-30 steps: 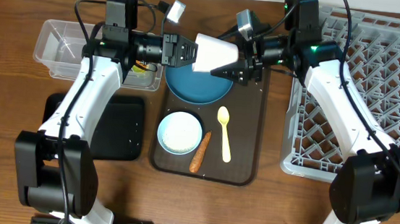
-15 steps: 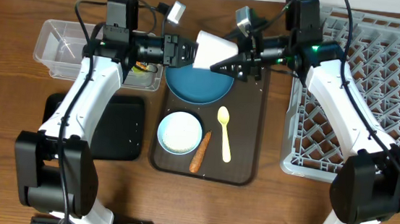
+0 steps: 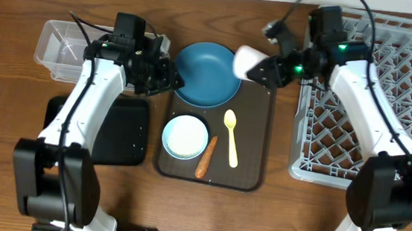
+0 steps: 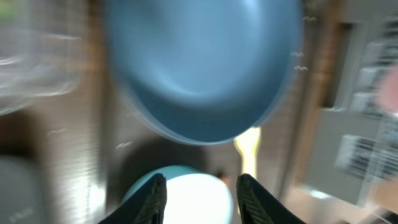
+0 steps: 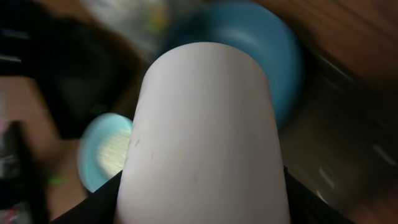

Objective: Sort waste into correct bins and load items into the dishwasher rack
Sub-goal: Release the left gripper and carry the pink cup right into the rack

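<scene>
1. The brown wooden worktop point(image 3: 1, 150) carries everything. We place things by the dark brown serving tray point(image 3: 252, 146) at its middle.
2. The grey dishwasher rack point(image 3: 395, 87) lies just right of the tray.
3. The black tray point(image 3: 126, 135) sits just left of it, and the clear tub point(image 3: 62, 47) lies beyond its far-left corner.
4. The dark-blue plate point(image 3: 206, 74) lies flat at the tray's far-left end.
5. The left claw point(image 3: 163, 74) hangs at the tray's far-left corner, spread and empty. A second ago it met the cup over the plate.
6. The white bowl point(image 3: 185, 137) stands upright on the tray's near-left part.
7. The white cup point(image 3: 248, 59) hangs over the tray's far-right corner, pinched by the right claw point(image 3: 261, 68). Its long axis is tilted, with the free end lower and toward the plate. We cannot tell which end is the mouth. It has shifted rackward since a second ago.
8. The pale yellow spoon point(image 3: 230, 136) lies on the tray's right half, handle toward the near edge.
9. The carrot point(image 3: 206, 157) lies slanted between bowl and spoon.
</scene>
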Controlling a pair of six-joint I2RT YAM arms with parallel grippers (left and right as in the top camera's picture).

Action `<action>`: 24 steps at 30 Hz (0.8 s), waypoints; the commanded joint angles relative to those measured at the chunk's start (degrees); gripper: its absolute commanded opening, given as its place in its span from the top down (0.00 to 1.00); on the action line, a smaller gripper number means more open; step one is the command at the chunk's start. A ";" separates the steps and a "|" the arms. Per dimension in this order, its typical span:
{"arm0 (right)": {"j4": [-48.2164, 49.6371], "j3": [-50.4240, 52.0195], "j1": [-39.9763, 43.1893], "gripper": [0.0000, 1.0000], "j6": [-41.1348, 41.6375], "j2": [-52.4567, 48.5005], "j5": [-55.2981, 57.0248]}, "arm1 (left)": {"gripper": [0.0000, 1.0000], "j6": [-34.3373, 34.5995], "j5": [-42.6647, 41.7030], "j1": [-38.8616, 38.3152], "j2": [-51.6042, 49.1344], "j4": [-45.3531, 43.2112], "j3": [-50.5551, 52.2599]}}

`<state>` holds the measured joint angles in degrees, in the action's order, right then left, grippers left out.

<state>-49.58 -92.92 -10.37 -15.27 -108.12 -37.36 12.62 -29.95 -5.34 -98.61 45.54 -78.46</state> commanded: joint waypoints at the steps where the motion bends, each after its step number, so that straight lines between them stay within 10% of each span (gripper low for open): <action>1: -2.75 -1.40 3.93 0.91 3.76 4.66 12.22 | 0.61 -2.78 15.30 0.09 5.22 1.60 -0.52; 24: -15.93 -2.97 36.52 0.99 18.47 10.75 43.39 | 0.66 -2.75 20.81 0.09 9.88 1.62 -0.52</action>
<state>-65.36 -95.72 23.29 1.56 -96.20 3.97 10.41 -10.09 -5.34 -88.92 47.11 -78.46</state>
